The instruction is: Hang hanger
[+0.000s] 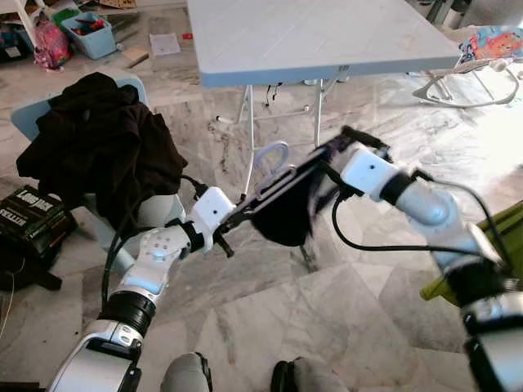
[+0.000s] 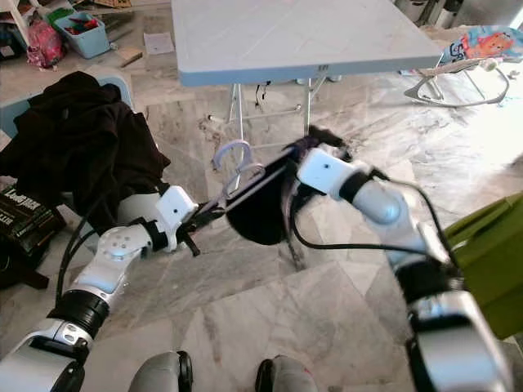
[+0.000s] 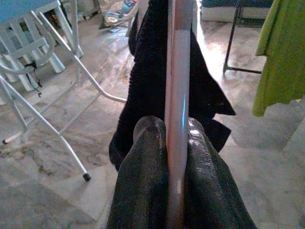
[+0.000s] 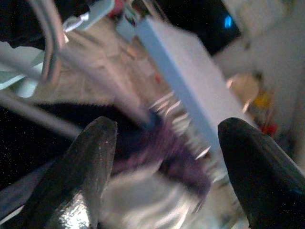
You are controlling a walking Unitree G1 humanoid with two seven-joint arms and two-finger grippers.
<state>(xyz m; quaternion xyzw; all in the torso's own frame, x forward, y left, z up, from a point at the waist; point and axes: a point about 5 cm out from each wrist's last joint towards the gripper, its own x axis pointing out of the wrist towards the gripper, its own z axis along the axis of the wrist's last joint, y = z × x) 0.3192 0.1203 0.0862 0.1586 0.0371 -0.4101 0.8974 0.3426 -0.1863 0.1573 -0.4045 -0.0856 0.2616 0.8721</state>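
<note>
A pale lilac hanger (image 1: 275,160) with a black garment (image 1: 282,216) draped over it is held level above the marble floor, in front of the folding table's legs. My left gripper (image 1: 233,220) is shut on one end of the hanger's bar (image 3: 177,95), whose fingers (image 3: 143,191) clamp it from both sides. My right gripper (image 2: 315,139) is at the hanger's other end, blurred. In the right wrist view its fingers (image 4: 90,157) stand wide apart, with the garment (image 4: 162,143) and hanger bars just beyond them.
A light blue folding table (image 1: 310,41) stands straight ahead. A pale chair piled with dark clothes (image 1: 98,147) is at the left, beside a black box (image 1: 29,216). Green fabric (image 1: 490,245) hangs at the right. A baby bouncer (image 1: 482,49) sits far right.
</note>
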